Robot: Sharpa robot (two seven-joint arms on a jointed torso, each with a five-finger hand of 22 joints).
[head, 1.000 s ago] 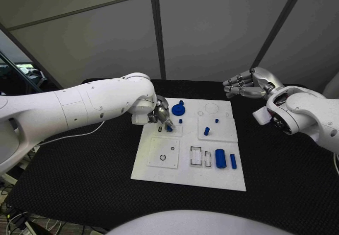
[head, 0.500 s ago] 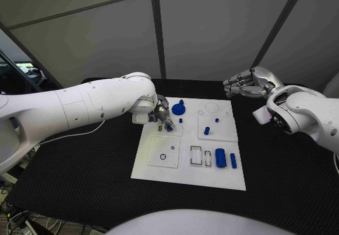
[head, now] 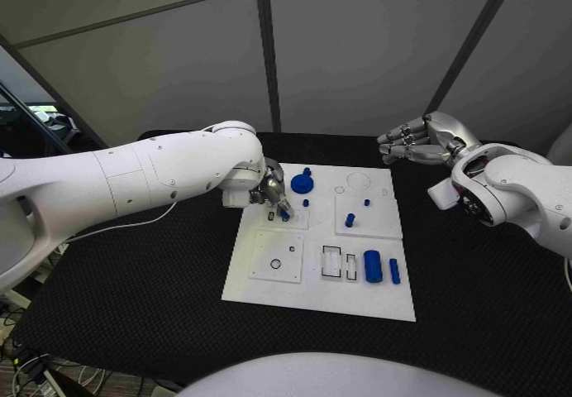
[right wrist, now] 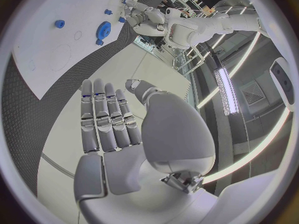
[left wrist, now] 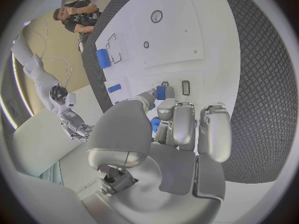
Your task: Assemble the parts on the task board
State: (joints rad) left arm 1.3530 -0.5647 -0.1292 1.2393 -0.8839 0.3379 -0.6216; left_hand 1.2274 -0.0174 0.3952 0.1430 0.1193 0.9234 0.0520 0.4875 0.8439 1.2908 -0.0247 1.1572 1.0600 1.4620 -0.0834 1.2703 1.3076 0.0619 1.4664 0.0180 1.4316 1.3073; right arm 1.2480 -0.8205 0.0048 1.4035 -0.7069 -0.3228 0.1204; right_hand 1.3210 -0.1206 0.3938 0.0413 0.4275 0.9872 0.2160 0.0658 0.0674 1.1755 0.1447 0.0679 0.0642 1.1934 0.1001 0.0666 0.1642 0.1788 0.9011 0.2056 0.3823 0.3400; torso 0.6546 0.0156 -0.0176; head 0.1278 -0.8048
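Note:
The white task board [head: 321, 291] lies in the middle of the black table. My left hand [head: 267, 197] hovers over the board's far left panel and pinches a small blue part [head: 285, 216] between thumb and fingertips. In the left wrist view that blue part [left wrist: 161, 92] sits at the fingertips, just beside two small slots [left wrist: 186, 87] in the board. My right hand [head: 416, 142] is raised off the board's far right corner; its fingers [right wrist: 104, 118] lie straight and side by side, holding nothing.
On the board lie a round blue gear [head: 302, 184], a short peg [head: 350, 221], a thick cylinder [head: 373, 266] and a slim bar [head: 394, 271]. A round hole [head: 275, 265] and rectangular pockets [head: 331, 261] sit in the near panels.

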